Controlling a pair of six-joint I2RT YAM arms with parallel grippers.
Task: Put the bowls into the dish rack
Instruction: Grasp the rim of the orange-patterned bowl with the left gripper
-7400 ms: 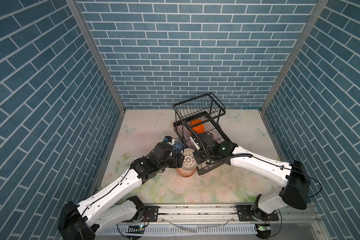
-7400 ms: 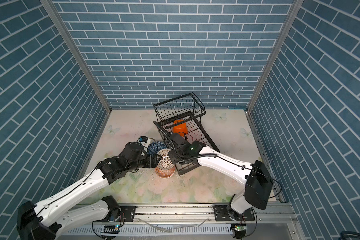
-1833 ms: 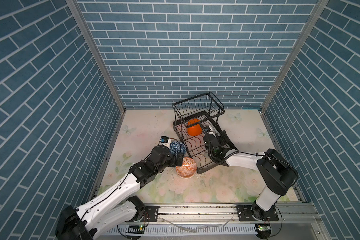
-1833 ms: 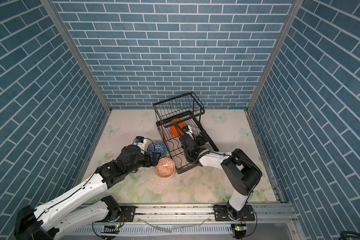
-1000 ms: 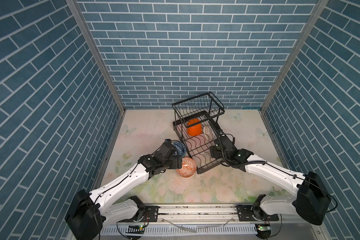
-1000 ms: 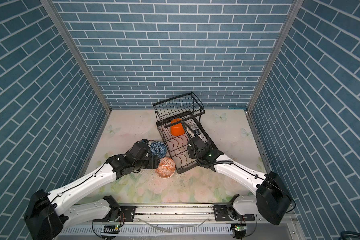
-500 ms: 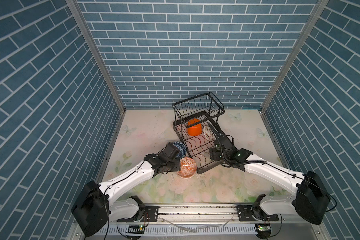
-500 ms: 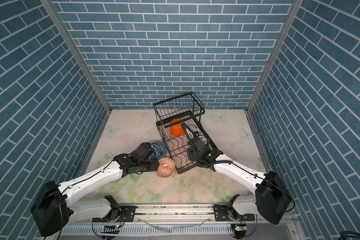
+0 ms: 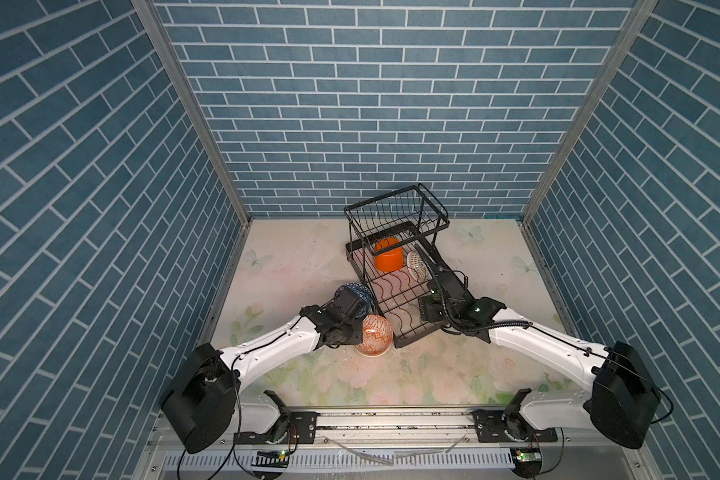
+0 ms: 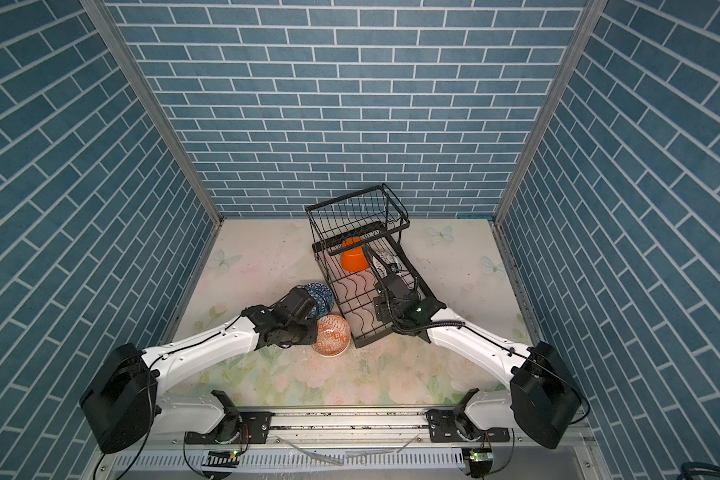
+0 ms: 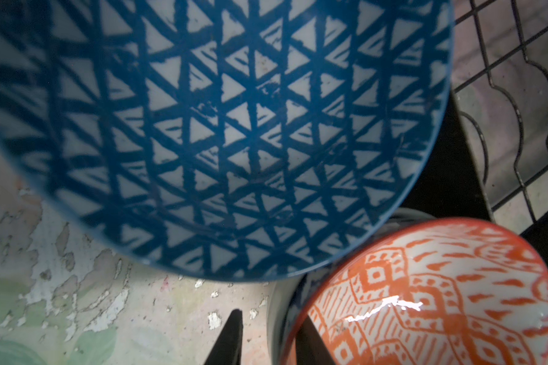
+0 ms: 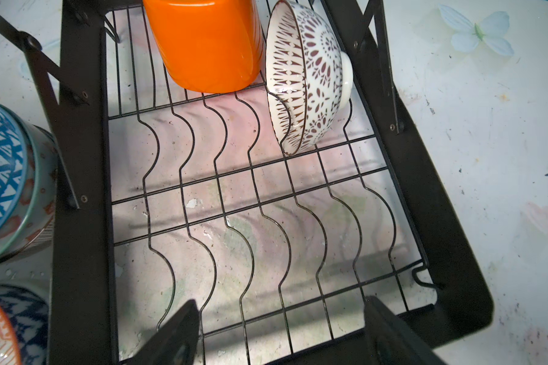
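Nearest us, the left gripper (image 11: 271, 319) straddles the rim of the orange-red bowl (image 9: 374, 340). One of its fingers (image 11: 230, 341) stands outside with a strip of table showing beside it, so we judge the jaws released, not clamped. That glossy ceramic bowl, with diamonds painted inside, is nested in a dark blue patterned one (image 12: 26, 316) on the worn floral table (image 9: 308, 266). Just beyond, a blue lattice bowl (image 9: 356, 291) sits inside a grey-green bowl (image 12: 40, 189) flecked with red, close against the dish rack (image 9: 416, 336). The right gripper (image 12: 282, 331) hangs spread and empty over the rack's lower tray, all thin black wire with wavy dividers inside a flat black frame. At the far end of the tray lie the two bowls already loaded: the smooth plain orange bowl (image 9: 388, 258), rounded-square and on its side, and the brown-patterned bowl (image 9: 417, 266) standing on edge beside it. The raised basket (image 9: 395, 208) above holds nothing. We reckon the job is early, with at least four bowls still outside.
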